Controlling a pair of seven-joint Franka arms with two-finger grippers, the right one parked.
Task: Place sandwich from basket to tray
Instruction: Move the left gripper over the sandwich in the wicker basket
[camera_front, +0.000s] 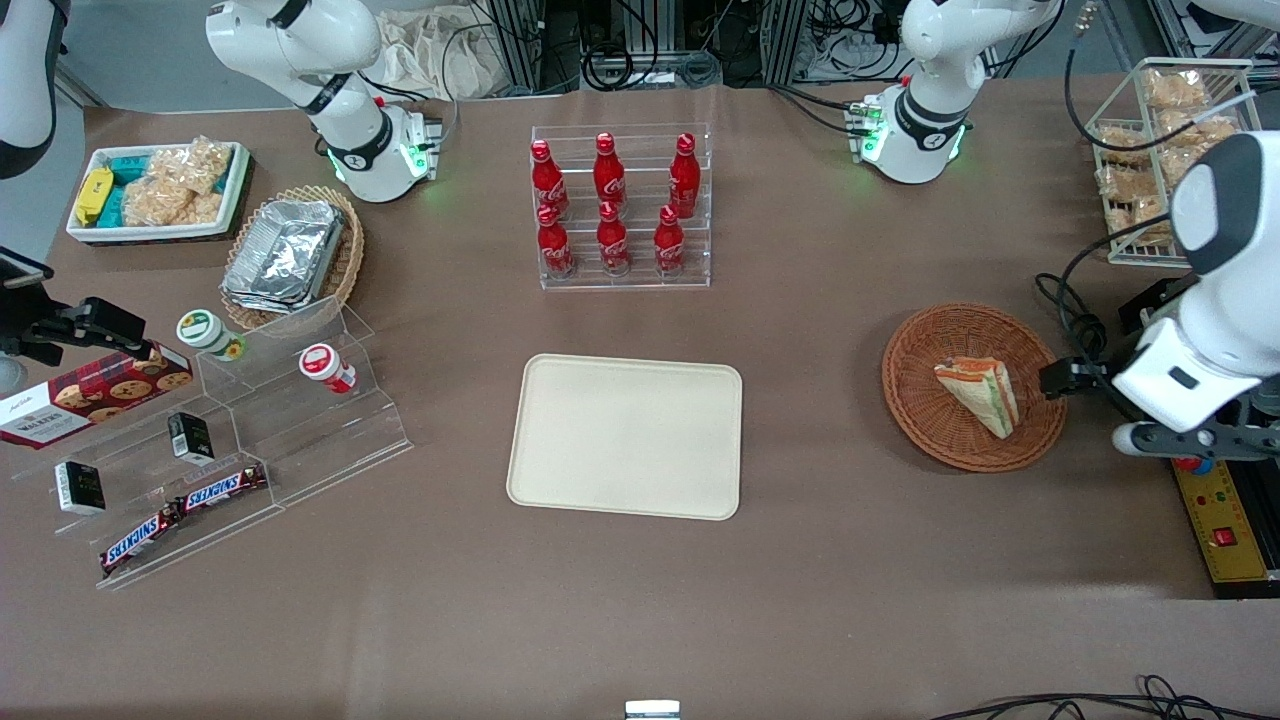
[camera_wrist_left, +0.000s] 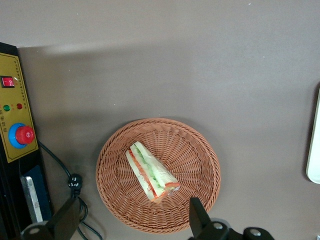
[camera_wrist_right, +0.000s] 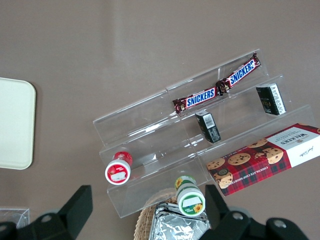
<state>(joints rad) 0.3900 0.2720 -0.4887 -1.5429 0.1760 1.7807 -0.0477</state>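
None of the transfer was done: we saw the sandwich (camera_wrist_left: 151, 172) lying in the basket (camera_wrist_left: 200, 150), the tray (camera_front: 625, 437) bare, and the gripper (camera_wrist_left: 131, 216) spread wide and empty above the basket's working-arm edge.

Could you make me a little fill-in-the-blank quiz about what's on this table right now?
1. The sandwich lies in the round ____.
2. The cream tray holds ____.
3. The tool, above the basket's edge, has its fingers ____.
4. The clear rack holds ____ red bottles.

Missing words: basket; nothing; open; six
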